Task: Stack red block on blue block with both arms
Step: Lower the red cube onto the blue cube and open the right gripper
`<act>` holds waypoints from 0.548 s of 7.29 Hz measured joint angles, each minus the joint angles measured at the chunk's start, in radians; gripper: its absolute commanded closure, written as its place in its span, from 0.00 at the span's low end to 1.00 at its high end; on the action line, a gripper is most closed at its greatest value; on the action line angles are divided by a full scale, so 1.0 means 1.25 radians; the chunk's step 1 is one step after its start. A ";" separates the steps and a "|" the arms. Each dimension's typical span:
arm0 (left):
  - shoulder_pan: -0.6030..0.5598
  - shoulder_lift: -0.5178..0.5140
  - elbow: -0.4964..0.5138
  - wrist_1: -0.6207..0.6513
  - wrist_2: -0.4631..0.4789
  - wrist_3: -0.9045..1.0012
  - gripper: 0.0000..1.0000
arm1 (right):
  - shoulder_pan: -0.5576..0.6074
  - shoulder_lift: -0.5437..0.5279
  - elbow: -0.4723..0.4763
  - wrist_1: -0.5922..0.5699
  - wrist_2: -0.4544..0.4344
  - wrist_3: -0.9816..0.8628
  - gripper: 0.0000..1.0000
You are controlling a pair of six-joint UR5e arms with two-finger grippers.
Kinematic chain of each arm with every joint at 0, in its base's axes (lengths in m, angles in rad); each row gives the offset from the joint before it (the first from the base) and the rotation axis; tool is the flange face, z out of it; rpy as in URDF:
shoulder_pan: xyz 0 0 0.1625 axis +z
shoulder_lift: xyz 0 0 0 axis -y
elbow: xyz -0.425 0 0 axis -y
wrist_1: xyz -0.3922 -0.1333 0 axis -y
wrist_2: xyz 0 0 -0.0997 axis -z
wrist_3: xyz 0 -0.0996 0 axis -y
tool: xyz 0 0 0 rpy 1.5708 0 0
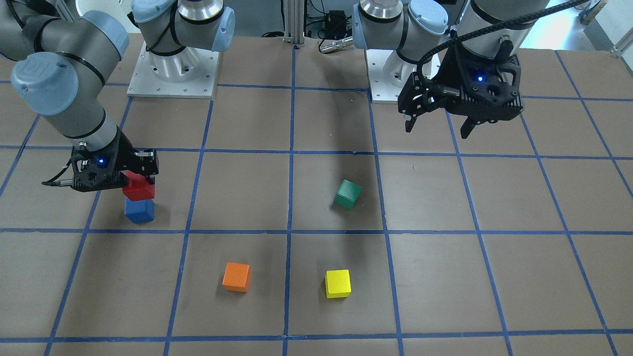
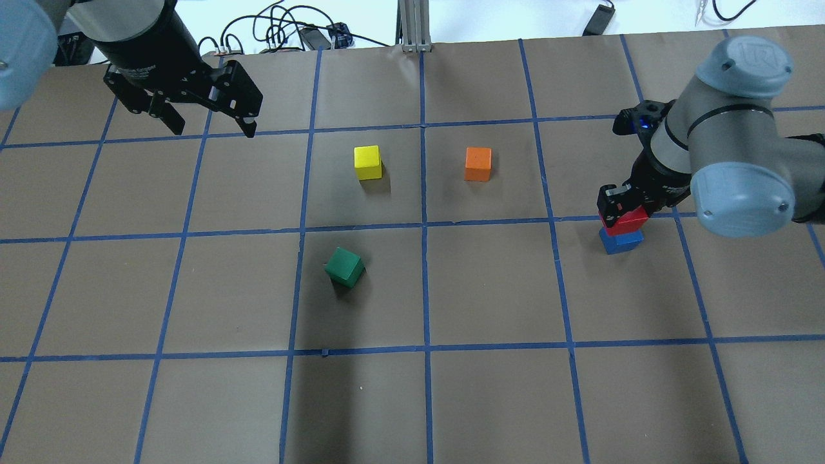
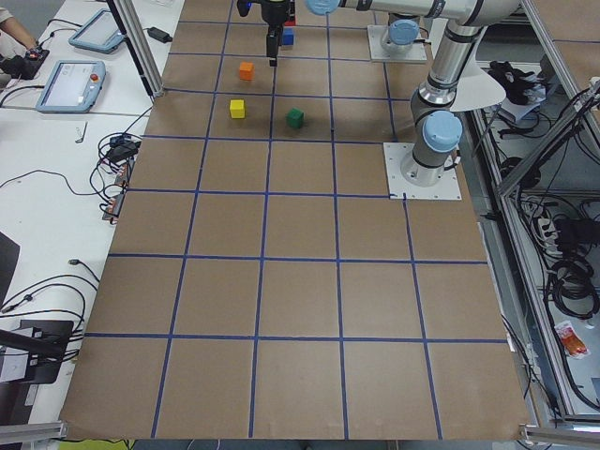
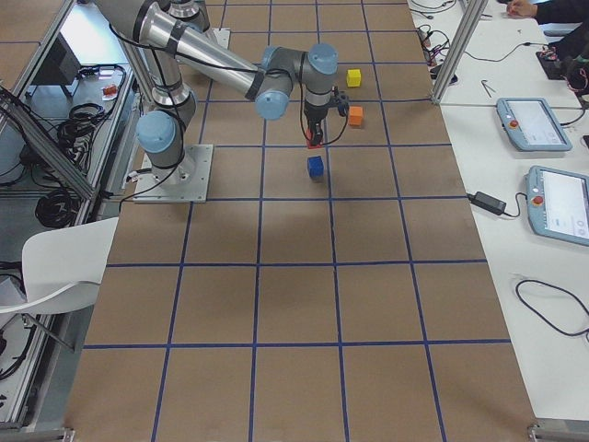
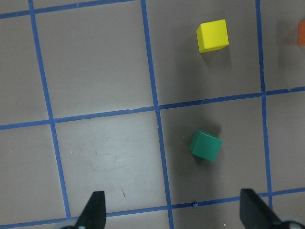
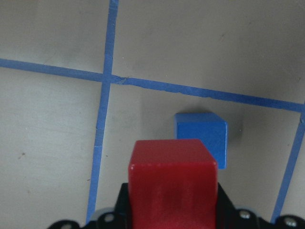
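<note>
The right gripper (image 2: pixel 622 207) is clamped on the red block (image 2: pixel 624 222), its black fingers pressed to two opposite sides; the cube hangs above the blue block (image 2: pixel 621 241); the view from the table's right end shows a clear gap between the two; the right wrist view shows the red cube not squarely over the blue one, whose right part shows past it. The blue block sits flat on the brown table (image 2: pixel 644 399), on the right half, just on the robot's side of a blue tape line (image 2: pixel 490 223) and inside its grid square, not touching any line.

The left gripper (image 2: pixel 209 125) hangs high over the far left of the table with its jaws spread wide and nothing between them.

The only lettering that shows is a moulded mark on the right arm's light-blue joint cap (image 2: pixel 744 58), seemingly UR; small blue lights glow on both gripper bodies.

The orange block (image 2: pixel 477 164) and the yellow block (image 2: pixel 367 162) lie at the far middle, on either side of a tape line and apart from each other; the green block (image 2: pixel 344 267) lies nearer, left of centre, turned askew to the grid. The orange block is the closest of these to the blue block, yet well apart from it, beyond two tape lines; the table's edges are far from the stack.
</note>
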 measured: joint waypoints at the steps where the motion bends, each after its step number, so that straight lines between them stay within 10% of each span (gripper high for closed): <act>1: 0.000 0.000 0.000 0.000 0.000 0.000 0.00 | -0.013 0.002 0.012 -0.018 -0.001 -0.034 1.00; 4: 0.000 -0.001 0.000 0.000 -0.001 0.000 0.00 | -0.055 0.022 0.021 -0.027 0.004 -0.080 1.00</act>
